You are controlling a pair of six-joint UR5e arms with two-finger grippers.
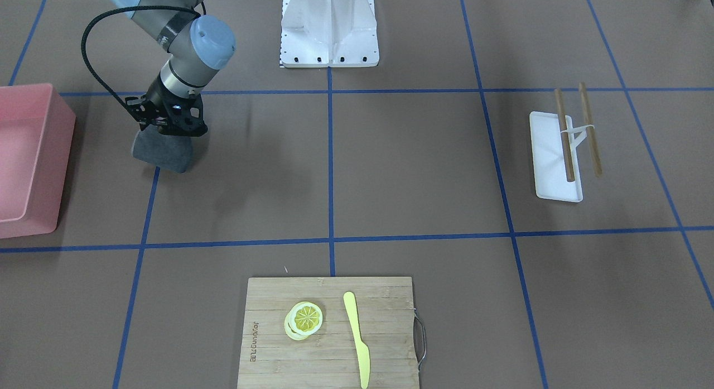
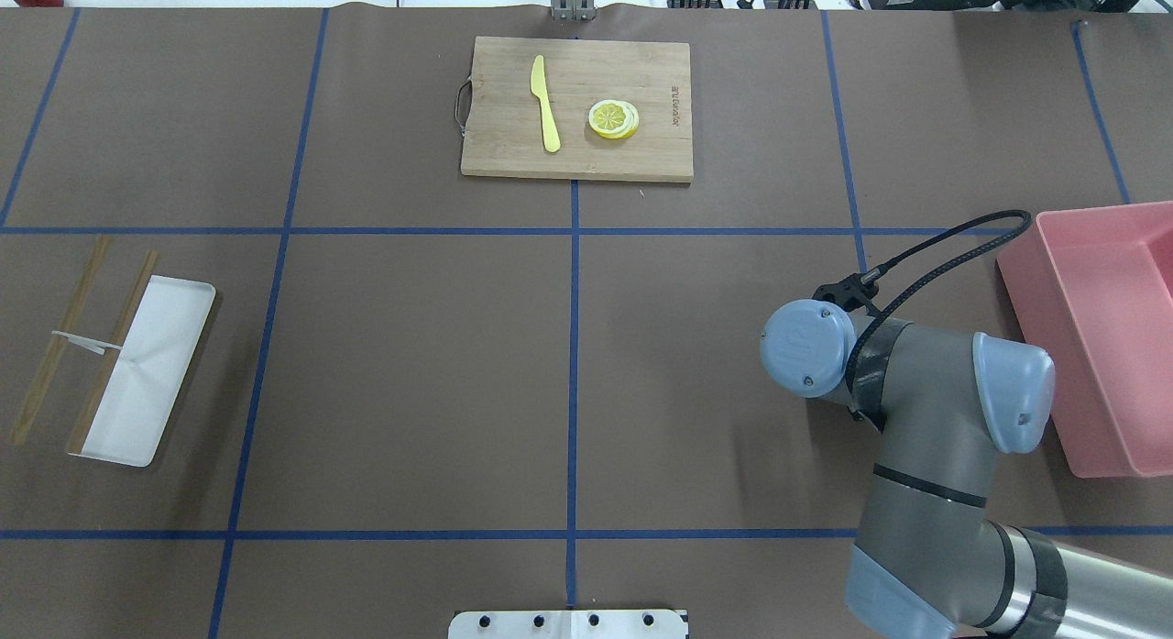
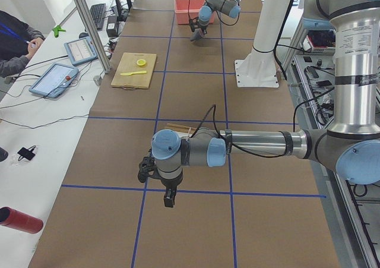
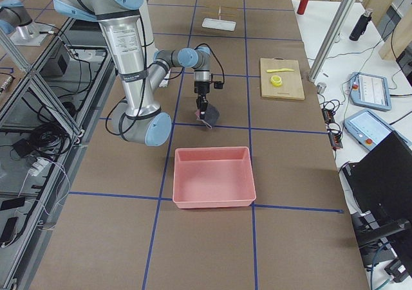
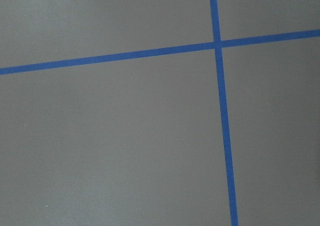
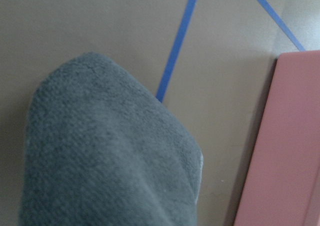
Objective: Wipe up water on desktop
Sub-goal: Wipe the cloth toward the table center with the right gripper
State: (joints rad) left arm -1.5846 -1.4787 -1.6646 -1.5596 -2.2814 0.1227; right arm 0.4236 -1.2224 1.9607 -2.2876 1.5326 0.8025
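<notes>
A grey cloth [image 1: 162, 153] is clamped in the right hand [image 1: 167, 131], low at the tabletop [image 1: 418, 166] — a pressed wiping sweep is judged next.

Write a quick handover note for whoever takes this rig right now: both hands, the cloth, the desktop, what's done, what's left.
Right hand: shut on the grey cloth, which hangs down over the desktop beside the pink bin. I cannot tell whether the cloth touches the surface.
Left hand: above bare desktop at the table's left end, nothing visible in it. I cannot tell whether it is open or shut.
Done: cloth is picked up.
Left: the wiping itself. No water can be made out in any view, so locate the wet spot first.
</notes>
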